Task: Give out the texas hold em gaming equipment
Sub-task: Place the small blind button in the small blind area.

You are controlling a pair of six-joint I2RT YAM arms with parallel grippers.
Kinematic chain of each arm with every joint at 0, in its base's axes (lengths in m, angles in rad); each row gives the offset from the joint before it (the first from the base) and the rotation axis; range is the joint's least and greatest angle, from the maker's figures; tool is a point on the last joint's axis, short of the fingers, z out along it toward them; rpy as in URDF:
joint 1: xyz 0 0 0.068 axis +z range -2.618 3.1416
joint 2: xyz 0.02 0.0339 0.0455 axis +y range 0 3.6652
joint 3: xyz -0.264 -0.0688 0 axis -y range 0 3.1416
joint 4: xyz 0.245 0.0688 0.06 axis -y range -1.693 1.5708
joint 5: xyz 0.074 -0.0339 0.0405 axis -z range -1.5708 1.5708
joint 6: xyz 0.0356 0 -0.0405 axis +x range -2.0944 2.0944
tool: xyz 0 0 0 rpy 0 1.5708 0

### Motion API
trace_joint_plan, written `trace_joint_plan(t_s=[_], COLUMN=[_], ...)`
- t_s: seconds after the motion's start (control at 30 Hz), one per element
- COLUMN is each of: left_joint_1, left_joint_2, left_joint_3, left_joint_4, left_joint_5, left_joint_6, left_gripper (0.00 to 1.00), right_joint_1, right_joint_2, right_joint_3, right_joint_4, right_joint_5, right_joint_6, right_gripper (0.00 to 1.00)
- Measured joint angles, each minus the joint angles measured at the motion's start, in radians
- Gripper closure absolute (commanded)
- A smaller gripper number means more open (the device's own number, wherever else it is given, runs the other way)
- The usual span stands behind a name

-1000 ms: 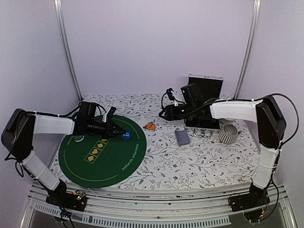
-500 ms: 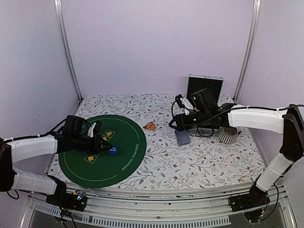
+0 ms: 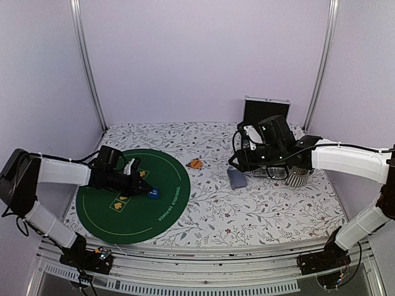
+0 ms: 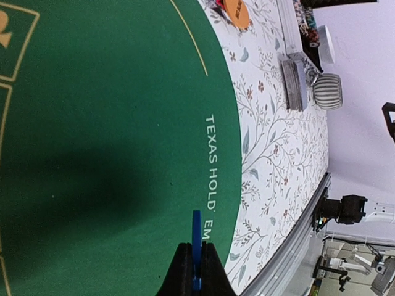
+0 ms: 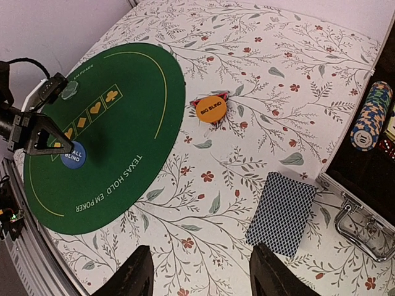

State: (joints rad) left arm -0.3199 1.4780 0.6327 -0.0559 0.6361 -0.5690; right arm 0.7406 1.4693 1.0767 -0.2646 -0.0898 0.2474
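My left gripper (image 3: pixel 145 190) is shut on a blue disc (image 3: pixel 152 193), which it holds tilted and low over the right half of the round green mat (image 3: pixel 123 216). In the left wrist view the blue disc (image 4: pixel 196 237) shows edge-on between the fingertips. Whether it touches the mat I cannot tell. An orange disc (image 5: pixel 210 109) lies on the floral cloth just off the mat, with a red edge showing beneath it. A deck of blue-backed cards (image 5: pixel 290 213) lies right of it. My right gripper (image 5: pixel 200 277) hangs open and empty above the cloth, near the deck. Striped poker chips (image 5: pixel 369 117) stand stacked in the case.
The black hinged case (image 3: pixel 265 114) stands open at the back right, its metal latch (image 5: pixel 361 231) near the deck. A ribbed cup (image 3: pixel 298 176) stands beside it. A pale chip (image 5: pixel 69 90) rests on the mat's far left. The table's front rail (image 4: pixel 290 253) runs close to the mat.
My left gripper has carried the blue disc across the mat, first towards the front and then towards its right side. The right arm has swung right and nearer, over the deck, and its jaws have widened.
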Motion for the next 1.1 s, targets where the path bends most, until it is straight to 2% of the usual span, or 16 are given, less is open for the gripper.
trace_joint_plan(t_s=[0.37,0.5,0.67,0.77,0.87,1.1], left_joint_1=[-0.042,-0.042,-0.04,-0.033,-0.029,-0.029], left_joint_2=[0.106,0.133,0.13,0.089,0.033,-0.08], left_joint_3=[-0.092,-0.089,-0.064,-0.032,0.006,0.094], left_joint_4=[0.152,0.184,0.12,0.05,-0.027,-0.122], left_joint_5=[0.055,0.068,0.013,-0.063,-0.158,-0.3], left_joint_6=[-0.035,-0.03,0.007,0.034,0.066,0.125], left_gripper=[0.99,0.74,0.55,0.46,0.43,0.41], right_joint_1=[0.035,0.053,0.064,0.066,0.066,0.04], right_joint_2=[0.032,0.053,0.082,0.103,0.152,0.423], right_joint_3=[-0.003,0.009,0.042,0.065,0.118,0.398], right_joint_4=[-0.019,-0.028,-0.029,-0.028,-0.029,-0.006], right_joint_5=[0.01,0.01,0.01,0.009,0.008,-0.005], right_joint_6=[0.003,0.003,0.002,-0.001,-0.013,-0.071], right_gripper=[0.45,0.44,0.42,0.41,0.41,0.37])
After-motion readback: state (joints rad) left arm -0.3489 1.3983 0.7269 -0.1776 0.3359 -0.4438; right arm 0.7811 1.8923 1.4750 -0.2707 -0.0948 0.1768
